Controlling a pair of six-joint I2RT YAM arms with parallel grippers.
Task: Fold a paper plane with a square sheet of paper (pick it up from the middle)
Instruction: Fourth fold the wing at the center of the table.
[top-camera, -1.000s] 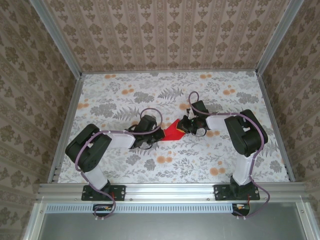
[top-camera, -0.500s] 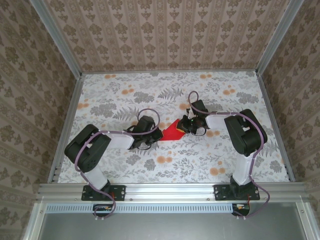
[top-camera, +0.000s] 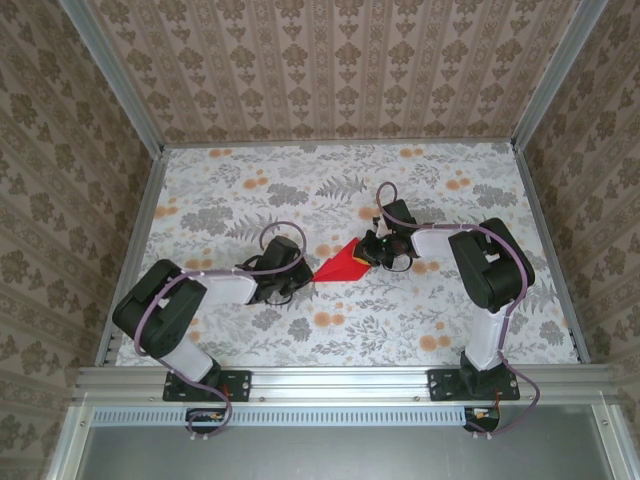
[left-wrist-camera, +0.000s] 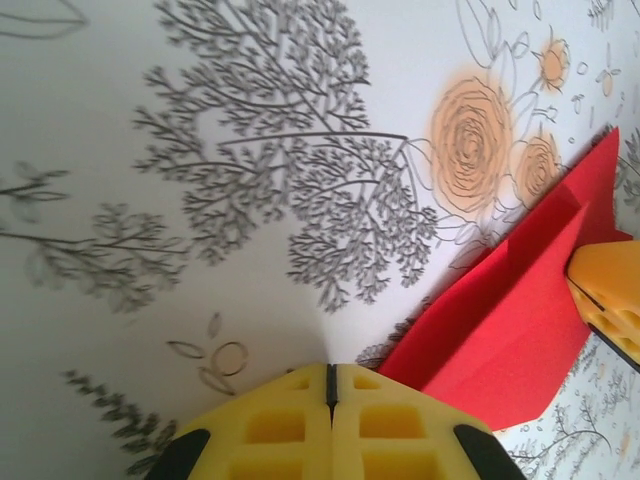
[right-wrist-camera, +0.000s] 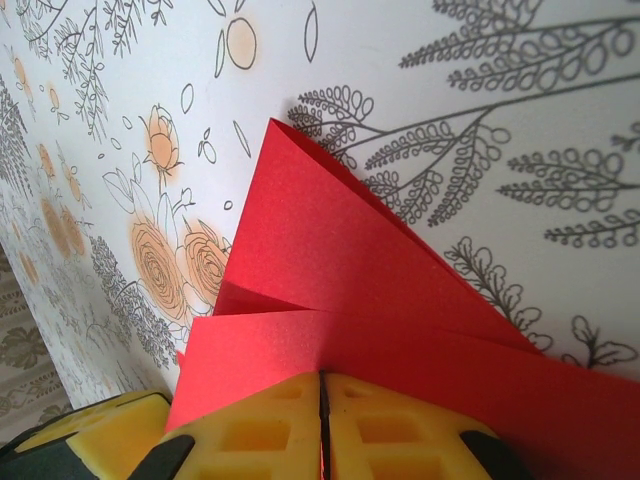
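The red sheet of paper (top-camera: 338, 266) is folded into a pointed, layered shape on the flowered table, its tip pointing left. My right gripper (top-camera: 367, 256) is shut on its right end. In the right wrist view the paper (right-wrist-camera: 350, 270) runs in between the closed yellow fingers of the right gripper (right-wrist-camera: 322, 378). My left gripper (top-camera: 301, 283) sits just left of the tip, shut and holding nothing. The left wrist view has the left gripper (left-wrist-camera: 330, 368) with its jaws pressed together on the table, the paper (left-wrist-camera: 510, 320) to its right and reaching behind its right finger.
The flowered tabletop (top-camera: 240, 190) is bounded by metal rails and patterned walls. A yellow finger of the right gripper (left-wrist-camera: 612, 292) rests on the paper's far end. A yellow finger of the left gripper (right-wrist-camera: 90, 432) sits at the lower left of the right wrist view.
My left arm has drawn back to the left, off the paper, and the paper's left tip now lies free. The right gripper and the paper have stayed in place.
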